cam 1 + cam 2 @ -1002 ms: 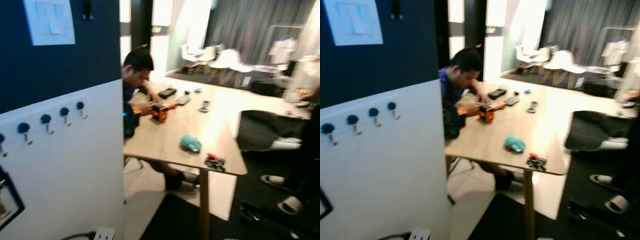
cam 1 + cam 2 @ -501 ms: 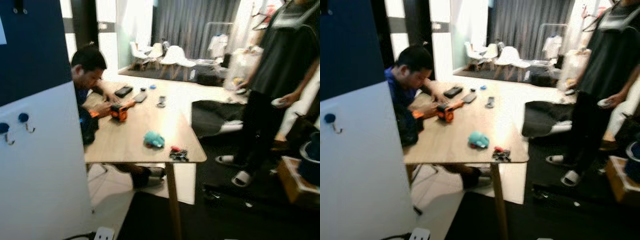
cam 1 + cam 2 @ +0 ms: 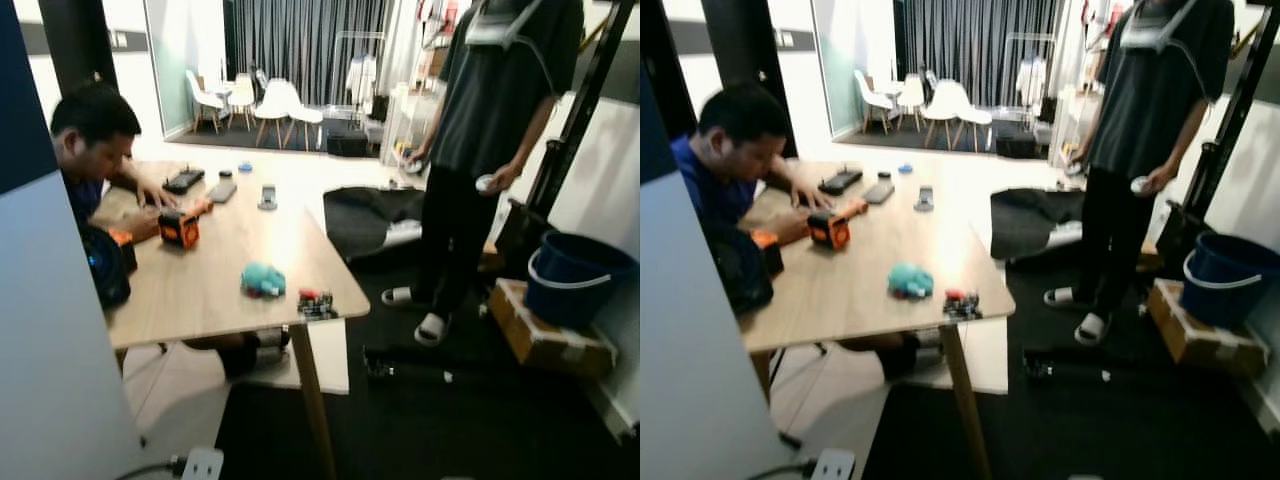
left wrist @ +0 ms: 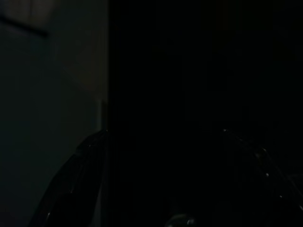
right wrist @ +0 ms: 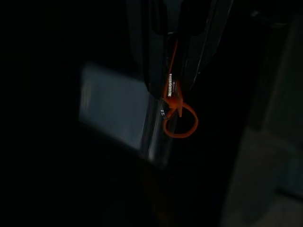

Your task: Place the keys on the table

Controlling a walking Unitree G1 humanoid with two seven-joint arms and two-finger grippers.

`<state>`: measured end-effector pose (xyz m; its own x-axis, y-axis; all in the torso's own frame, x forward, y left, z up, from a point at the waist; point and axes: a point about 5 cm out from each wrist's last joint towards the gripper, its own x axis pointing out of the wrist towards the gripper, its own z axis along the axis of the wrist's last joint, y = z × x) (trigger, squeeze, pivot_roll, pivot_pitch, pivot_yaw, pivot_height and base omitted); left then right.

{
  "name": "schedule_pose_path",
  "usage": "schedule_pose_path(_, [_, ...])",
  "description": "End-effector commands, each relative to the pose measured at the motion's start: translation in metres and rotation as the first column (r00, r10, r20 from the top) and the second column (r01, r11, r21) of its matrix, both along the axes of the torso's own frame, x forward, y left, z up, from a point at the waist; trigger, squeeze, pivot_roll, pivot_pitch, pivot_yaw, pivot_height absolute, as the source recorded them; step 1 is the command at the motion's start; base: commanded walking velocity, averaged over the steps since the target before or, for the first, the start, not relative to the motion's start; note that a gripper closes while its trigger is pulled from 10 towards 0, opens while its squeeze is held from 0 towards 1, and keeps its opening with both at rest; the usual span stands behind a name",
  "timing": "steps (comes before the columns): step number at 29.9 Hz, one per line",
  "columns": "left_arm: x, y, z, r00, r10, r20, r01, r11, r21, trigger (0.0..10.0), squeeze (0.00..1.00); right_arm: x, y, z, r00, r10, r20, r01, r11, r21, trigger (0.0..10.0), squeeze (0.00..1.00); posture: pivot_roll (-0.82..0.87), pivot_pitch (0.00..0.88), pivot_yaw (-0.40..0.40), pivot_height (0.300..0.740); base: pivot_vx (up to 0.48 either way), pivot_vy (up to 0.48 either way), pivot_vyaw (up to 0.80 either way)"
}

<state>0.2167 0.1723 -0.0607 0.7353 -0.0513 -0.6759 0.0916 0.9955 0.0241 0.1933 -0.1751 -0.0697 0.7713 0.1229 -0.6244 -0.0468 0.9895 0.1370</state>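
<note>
Keys pinched in the right gripper, wooden table (image 3: 200, 290) ahead.

The right gripper (image 5: 173, 92) clamps the keys (image 5: 175, 111); their orange loop seems to dangle toward 6 o'clock, long axis along the fingers. The left gripper's fingers cannot be made out.

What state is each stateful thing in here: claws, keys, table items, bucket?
Right claw: shut on the keys.
Keys: held in the right claw with their orange loop dangling, not yet on the table.
Left claw: too dark to tell.
Table: already holds a teal object, a small dark bunch near the corner, and an orange-black tool.
Blue bucket: upright on a cardboard box.
</note>
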Motion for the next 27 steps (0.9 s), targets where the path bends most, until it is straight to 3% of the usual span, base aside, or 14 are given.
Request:
schedule_pose_path(1, [-0.0010,0.0049,-0.0005,1.000,0.011,-0.006,-0.011,1.000,0.017,10.0,0.00,-0.0023,-0.0052,-0.0013,1.000,0.000,-0.019,-0.001,1.000,-0.015,10.0,0.00,0.05,0.017,-0.002,0.740,0.000,0.000,0.00])
schedule_pose_path(12, [0.0001,0.0041,0.0005,1.000,-0.002,0.003,0.002,1.000,0.030,10.0,0.00,-0.0028,-0.0052,-0.0019,1.000,-0.002,-0.025,0.002,1.000,-0.021,10.0,0.00,0.05,0.021,0.003,0.740,0.000,0.000,0.00])
schedule_pose_path(24, [0.0029,0.0005,0.0011,0.999,-0.036,-0.010,0.036,0.998,0.043,10.0,0.00,-0.0039,-0.0049,-0.0026,1.000,-0.010,-0.029,0.010,1.000,-0.022,10.0,0.00,0.05,0.022,0.011,0.740,0.000,-0.464,0.00])
schedule_pose_path(27, [0.0032,-0.0002,0.0009,0.999,-0.044,-0.018,0.045,0.998,0.049,10.0,0.00,-0.0041,-0.0046,-0.0026,0.999,-0.017,-0.026,0.017,1.000,-0.021,10.0,0.00,0.05,0.024,0.016,0.740,0.000,0.000,0.00])
